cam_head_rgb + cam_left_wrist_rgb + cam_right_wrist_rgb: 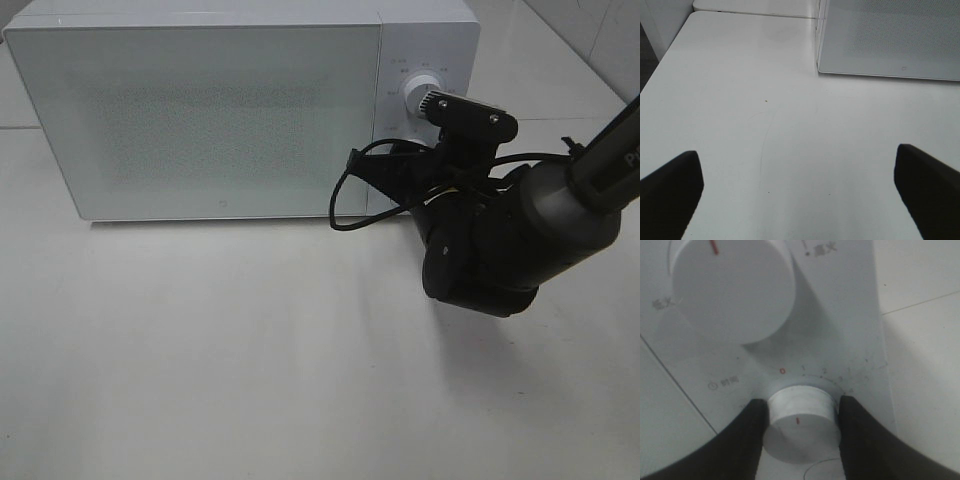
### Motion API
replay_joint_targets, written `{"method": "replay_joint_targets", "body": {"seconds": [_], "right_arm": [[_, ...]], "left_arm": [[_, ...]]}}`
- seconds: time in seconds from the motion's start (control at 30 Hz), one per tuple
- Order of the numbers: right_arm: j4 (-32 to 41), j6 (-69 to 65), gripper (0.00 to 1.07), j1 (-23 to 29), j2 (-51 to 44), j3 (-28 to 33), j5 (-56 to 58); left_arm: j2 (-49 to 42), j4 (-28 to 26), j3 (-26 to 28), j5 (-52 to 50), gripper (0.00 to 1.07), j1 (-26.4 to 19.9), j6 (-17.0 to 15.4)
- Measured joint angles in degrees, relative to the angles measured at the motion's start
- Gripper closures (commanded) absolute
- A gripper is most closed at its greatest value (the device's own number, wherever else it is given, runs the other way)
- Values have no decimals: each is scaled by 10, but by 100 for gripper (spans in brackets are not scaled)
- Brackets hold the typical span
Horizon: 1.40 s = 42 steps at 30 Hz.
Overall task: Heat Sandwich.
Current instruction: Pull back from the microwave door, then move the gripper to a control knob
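Observation:
The sandwich is out of view. The white microwave (200,110) stands at the back of the table with its door shut. My right gripper (801,432) is shut on the microwave's lower timer knob (800,415), one black finger (747,440) pressed to each side. The knob's red mark points up the panel, toward the 0 on the dial. In the high view the right gripper (398,165) reaches in against the control panel and hides that knob. My left gripper (800,200) hovers open over bare tabletop, with nothing between its fingers (670,192).
The upper dial (418,92) sits just above the right gripper on the panel. A black cable (345,205) loops from the right wrist in front of the microwave's lower right corner. The left wrist view shows the microwave's front corner (890,40) and the table edge (660,65).

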State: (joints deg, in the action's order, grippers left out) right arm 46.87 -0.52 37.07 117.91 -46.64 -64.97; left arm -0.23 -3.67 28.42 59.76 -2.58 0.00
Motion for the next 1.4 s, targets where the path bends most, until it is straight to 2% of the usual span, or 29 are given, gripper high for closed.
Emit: {"method": "replay_joint_targets", "body": {"seconds": [0.27, 0.57, 1.13, 1.4], "right_arm": [[-9, -159, 92, -2, 0, 5, -3], [-22, -423, 92, -2, 28, 6, -50], [-29, -598, 91, -2, 28, 7, -54], [-31, -739, 91, -2, 28, 8, -54]], "left_arm": [[0, 0, 0, 0, 8, 0, 0], [0, 0, 0, 0, 8, 0, 0], [0, 0, 0, 0, 8, 0, 0], [0, 0, 0, 0, 8, 0, 0]]}}
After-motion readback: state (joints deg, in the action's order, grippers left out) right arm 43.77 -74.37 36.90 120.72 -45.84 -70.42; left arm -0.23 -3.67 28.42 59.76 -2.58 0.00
